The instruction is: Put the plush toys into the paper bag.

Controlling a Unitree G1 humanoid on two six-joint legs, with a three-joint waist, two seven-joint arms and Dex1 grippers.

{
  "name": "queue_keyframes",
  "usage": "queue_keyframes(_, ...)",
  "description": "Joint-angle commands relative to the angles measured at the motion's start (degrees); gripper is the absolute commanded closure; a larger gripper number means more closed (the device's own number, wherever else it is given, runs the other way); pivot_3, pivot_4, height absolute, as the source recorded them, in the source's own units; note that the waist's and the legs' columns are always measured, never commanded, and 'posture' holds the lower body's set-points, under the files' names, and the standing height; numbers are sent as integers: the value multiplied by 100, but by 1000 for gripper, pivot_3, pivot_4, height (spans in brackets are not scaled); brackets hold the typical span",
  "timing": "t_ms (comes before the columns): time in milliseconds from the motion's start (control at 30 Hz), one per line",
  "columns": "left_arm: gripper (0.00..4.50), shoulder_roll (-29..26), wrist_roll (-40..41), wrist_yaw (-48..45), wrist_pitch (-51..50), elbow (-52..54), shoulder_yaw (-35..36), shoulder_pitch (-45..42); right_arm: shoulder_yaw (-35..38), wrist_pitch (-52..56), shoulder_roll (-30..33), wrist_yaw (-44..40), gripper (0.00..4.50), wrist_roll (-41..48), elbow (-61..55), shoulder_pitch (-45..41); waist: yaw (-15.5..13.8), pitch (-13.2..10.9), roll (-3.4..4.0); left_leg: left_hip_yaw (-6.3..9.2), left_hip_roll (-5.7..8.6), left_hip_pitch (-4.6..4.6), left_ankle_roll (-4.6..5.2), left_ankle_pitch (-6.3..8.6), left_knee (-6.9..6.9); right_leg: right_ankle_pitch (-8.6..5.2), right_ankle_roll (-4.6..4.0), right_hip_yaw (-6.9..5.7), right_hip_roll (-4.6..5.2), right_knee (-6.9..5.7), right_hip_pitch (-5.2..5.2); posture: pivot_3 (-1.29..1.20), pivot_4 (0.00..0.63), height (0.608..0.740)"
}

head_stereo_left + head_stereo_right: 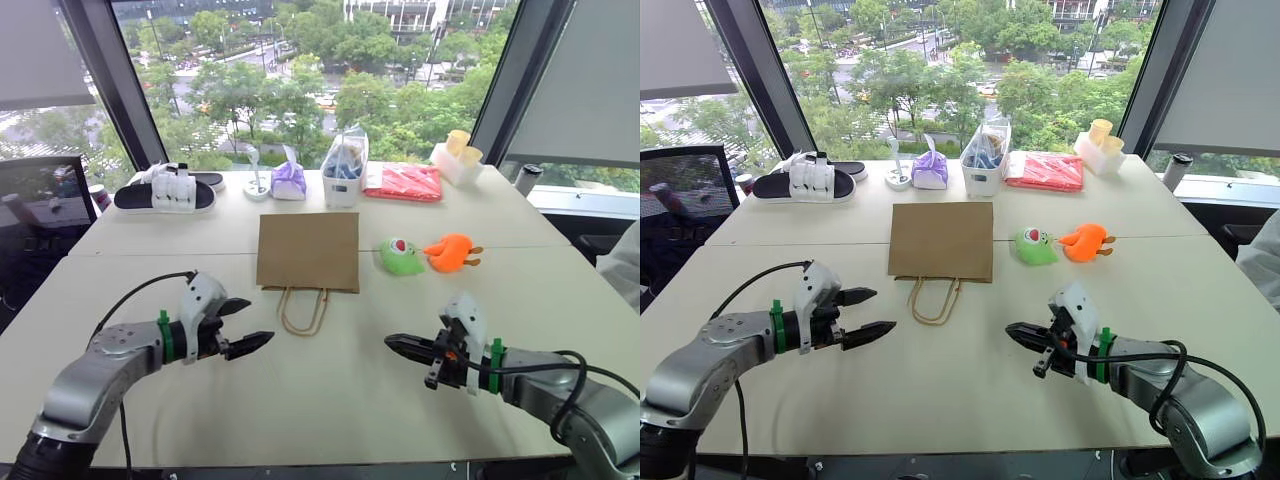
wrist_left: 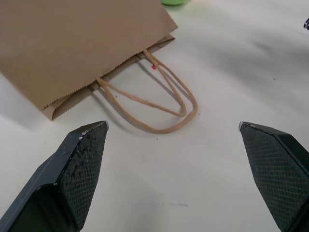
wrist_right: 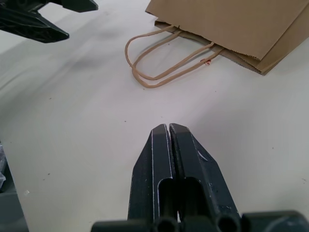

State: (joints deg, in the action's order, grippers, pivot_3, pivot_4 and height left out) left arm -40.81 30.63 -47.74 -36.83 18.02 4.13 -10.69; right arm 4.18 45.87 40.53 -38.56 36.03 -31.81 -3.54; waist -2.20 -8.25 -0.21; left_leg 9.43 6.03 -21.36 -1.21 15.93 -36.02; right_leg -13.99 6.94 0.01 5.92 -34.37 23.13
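A rounded lime-green plush toy point(image 1: 401, 257) and a bright orange one point(image 1: 450, 252) with stubby limbs lie side by side on the smooth white table point(image 1: 330, 380), just right of the flat brown paper bag point(image 1: 308, 250), whose two twisted-paper loop handles point(image 1: 303, 311) trail toward the robot. The left gripper point(image 1: 243, 325) hovers above the table near the handles with its black, cross-hatched fingers point(image 2: 84, 159) spread wide and empty. The right gripper point(image 1: 393, 343) hovers opposite, fingers pressed together on nothing.
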Motion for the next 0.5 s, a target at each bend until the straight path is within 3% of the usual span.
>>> queue_keyframes(33, 34, -68, 128, -42, -14, 210, 184, -29, -33, -108, -17, -19, 4500, -38, -54, -101, 2, 0, 0, 0, 0, 0, 0, 0, 0, 0, 0, 0, 0, 0, 0, 0, 150, 740)
queue_keyframes(500, 34, -147, -78, -104, 224, -62, 134, -241, -68, -63, -74, 97, 4500, -50, -197, -19, 2, 0, 0, 0, 0, 0, 0, 0, 0, 0, 0, 0, 0, 0, 0, 0, 150, 740)
